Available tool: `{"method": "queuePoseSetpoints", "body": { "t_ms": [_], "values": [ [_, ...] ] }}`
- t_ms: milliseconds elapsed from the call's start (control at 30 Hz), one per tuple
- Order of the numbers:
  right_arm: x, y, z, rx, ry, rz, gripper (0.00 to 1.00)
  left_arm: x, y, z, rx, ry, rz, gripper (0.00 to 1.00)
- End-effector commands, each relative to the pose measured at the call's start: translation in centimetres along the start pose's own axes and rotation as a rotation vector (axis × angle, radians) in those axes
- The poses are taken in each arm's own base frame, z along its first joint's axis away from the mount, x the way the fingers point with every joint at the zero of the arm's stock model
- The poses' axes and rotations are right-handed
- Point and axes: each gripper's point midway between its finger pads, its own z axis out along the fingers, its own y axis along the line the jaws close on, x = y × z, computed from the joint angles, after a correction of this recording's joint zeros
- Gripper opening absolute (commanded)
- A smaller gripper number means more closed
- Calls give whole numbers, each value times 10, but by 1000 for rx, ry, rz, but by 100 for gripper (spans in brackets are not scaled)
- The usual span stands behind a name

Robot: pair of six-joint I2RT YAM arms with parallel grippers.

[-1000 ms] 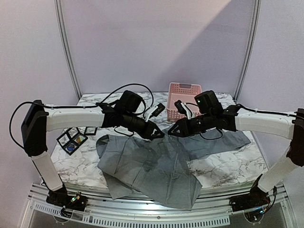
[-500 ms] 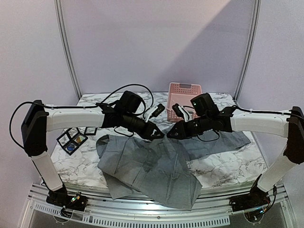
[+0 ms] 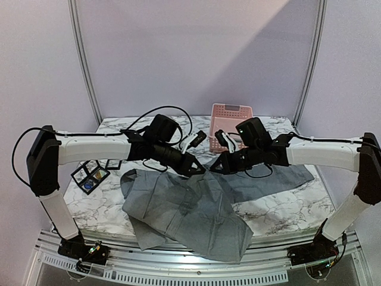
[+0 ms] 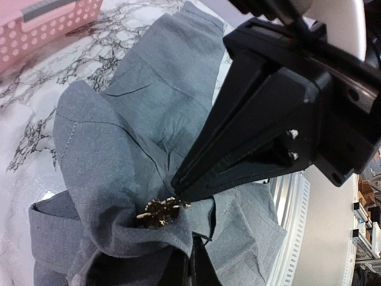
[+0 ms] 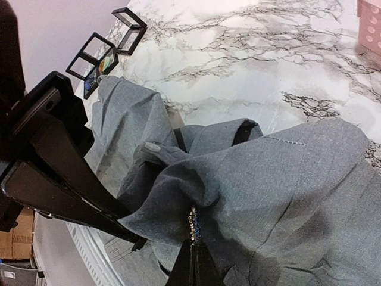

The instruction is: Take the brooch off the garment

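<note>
On the marble worktop (image 3: 286, 208), the left tool (image 3: 200, 170) was closed on the garment (image 3: 184, 208). The right tool (image 4: 178, 192) seemed clamped on the brooch (image 4: 159, 210). A slow, straight pull against taut cloth looked wisest.

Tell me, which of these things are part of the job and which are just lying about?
In the job: grey garment, brooch on it, left gripper pinching the garment, right gripper closed at the brooch.
Just lying about: pink basket, small framed boxes.
</note>
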Motion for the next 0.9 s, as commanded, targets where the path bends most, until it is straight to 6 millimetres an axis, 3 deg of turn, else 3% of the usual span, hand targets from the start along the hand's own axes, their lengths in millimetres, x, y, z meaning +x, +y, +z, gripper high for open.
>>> {"method": "queuePoseSetpoints", "body": {
  "t_ms": [0, 433, 600, 867],
  "values": [
    [-13, -6, -7, 69, -63, -1, 0, -2, 5, -1, 1, -13, -6, 0],
    [-19, 4, -28, 38, -135, -17, 1, 0, 16, 1, -30, -6, -32, 0],
    [-16, 6, -24, 19, -113, -7, 23, -1, 15, 1, -10, -17, -45, 0],
    [-24, -2, -14, 127, -120, 48, 27, 0, 16, 2, -3, -19, -57, 0]
  ]
}}
